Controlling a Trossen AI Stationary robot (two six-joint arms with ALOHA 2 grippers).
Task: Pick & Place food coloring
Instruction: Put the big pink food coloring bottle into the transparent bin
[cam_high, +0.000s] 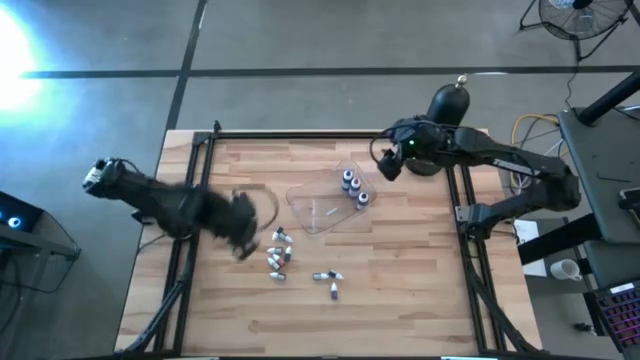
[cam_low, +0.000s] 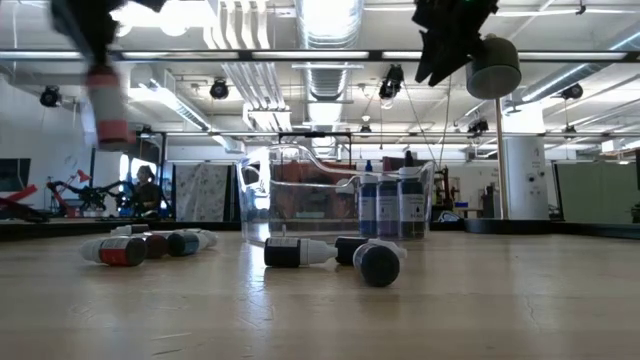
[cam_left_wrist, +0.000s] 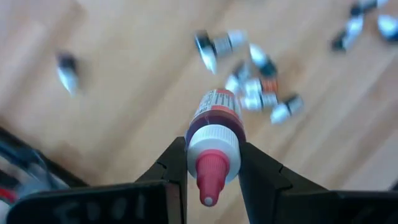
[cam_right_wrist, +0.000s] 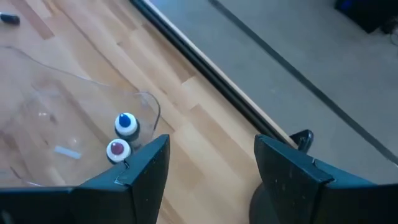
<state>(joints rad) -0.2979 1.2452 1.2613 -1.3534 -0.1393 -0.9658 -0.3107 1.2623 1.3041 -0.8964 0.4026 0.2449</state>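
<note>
My left gripper (cam_high: 242, 240) hangs over the table's left-middle, shut on a red food coloring bottle (cam_left_wrist: 214, 115) with a white collar and red nozzle. Several loose bottles (cam_high: 278, 255) lie on their sides just right of it, and three more (cam_high: 328, 280) lie nearer the front. A clear plastic tray (cam_high: 312, 215) stands mid-table; three blue-dark bottles (cam_high: 355, 188) stand upright in its far right corner. My right gripper (cam_high: 384, 165) hovers open above the table's far right, past the tray, with nothing between its fingers (cam_right_wrist: 152, 171). My left gripper pinches the red bottle by its white collar (cam_left_wrist: 213, 144), just below the nozzle, one finger on either side. The fingers come from above, pointing steeply down. The bottle (cam_low: 108, 105) hangs below them, nozzle up, lifted well clear of the table.
A black domed lamp (cam_high: 450, 100) stands beyond the table's far right corner. Black frame rails (cam_high: 300, 137) run along the far, left and right edges. Bare wood (cam_high: 330, 325) lies along the near side.
</note>
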